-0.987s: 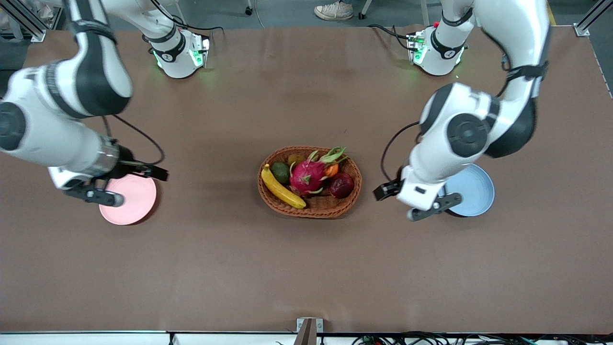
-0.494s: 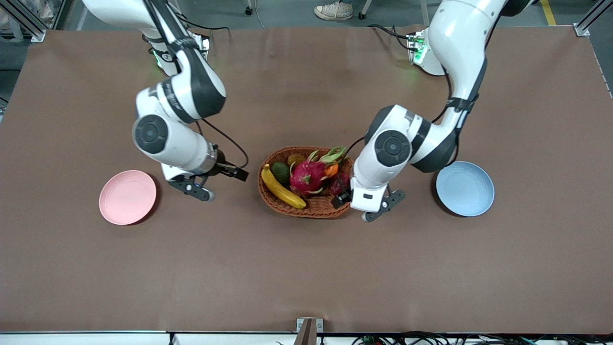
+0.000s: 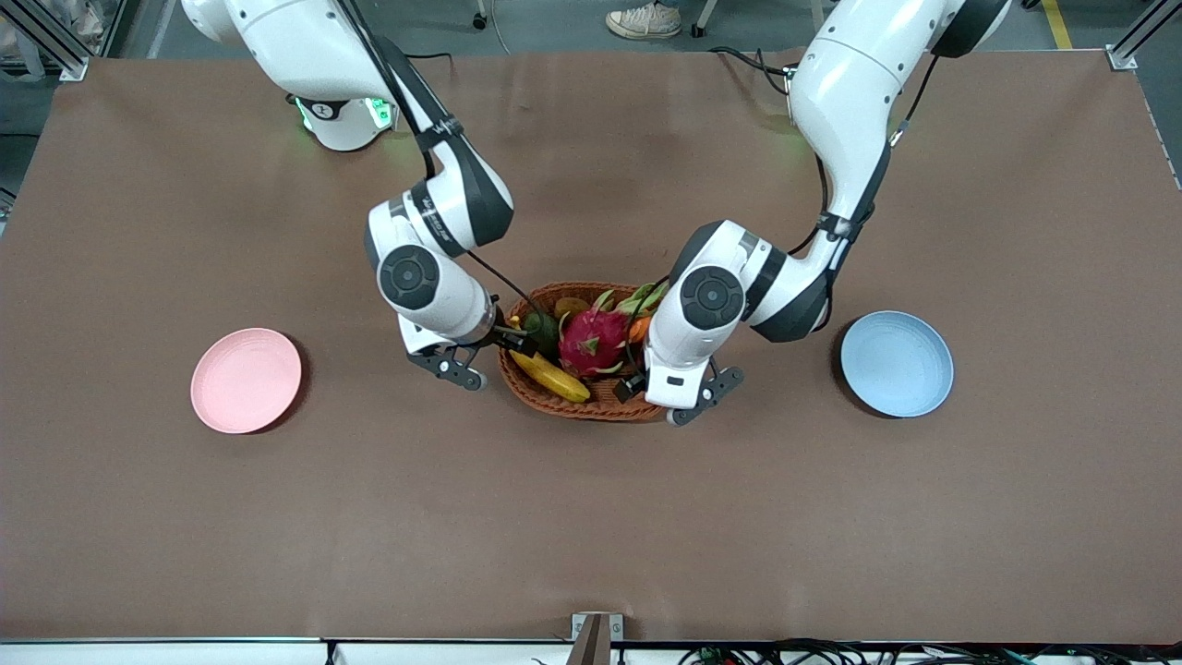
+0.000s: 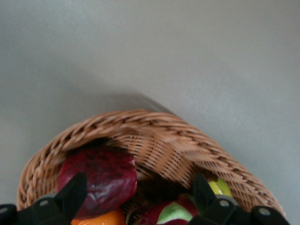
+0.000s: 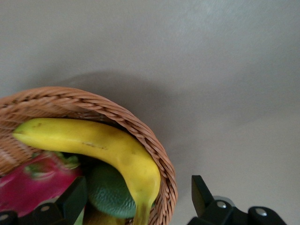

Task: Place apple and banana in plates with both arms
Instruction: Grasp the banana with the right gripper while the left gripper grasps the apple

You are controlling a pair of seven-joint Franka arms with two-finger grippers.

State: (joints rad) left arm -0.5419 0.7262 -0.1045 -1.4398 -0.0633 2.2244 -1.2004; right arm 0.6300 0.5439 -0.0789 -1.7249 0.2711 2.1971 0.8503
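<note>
Left gripper [image 4: 136, 199]: fingers spread, empty, poised over the end of the oval brown wicker basket [image 3: 554, 403] that faces the left arm. In the left wrist view the dark maroon-red, slightly lumpy apple [image 4: 97, 180] lies just below and inside one finger [image 4: 70, 196], not centred in the gap. The coming descent turns on this offset: a small sideways shift toward the apple looks necessary before closing. In the front view the apple is hidden under the left wrist.

Right gripper [image 5: 136, 197]: fingers spread, empty, poised over the basket rim at the right arm's end. The long curved yellow banana [image 5: 101, 147] lies below it, one tip close to the gap and the rest running away into the basket. Its long axis follows the rim nearest the front camera [image 3: 550, 376], so the fingers should close across its width, not along it. Each arm is the nearer one to its own fruit.

Materials: the apple skin is shiny and slightly lumpy; the banana is smooth and slightly glossy, and it probably slips more easily. The basket weave is coarse and ridged, with a raised wall that may catch a fingertip. A bright pink dragon fruit with green scales [image 3: 591, 340] fills the middle, between the two grippers.

Outward on the brown desk [image 3: 591, 517]: a round pale pink plastic plate [image 3: 246, 380] well apart on the right arm's side and a matching light blue plate [image 3: 896, 363] on the left arm's side. Both are bare.
</note>
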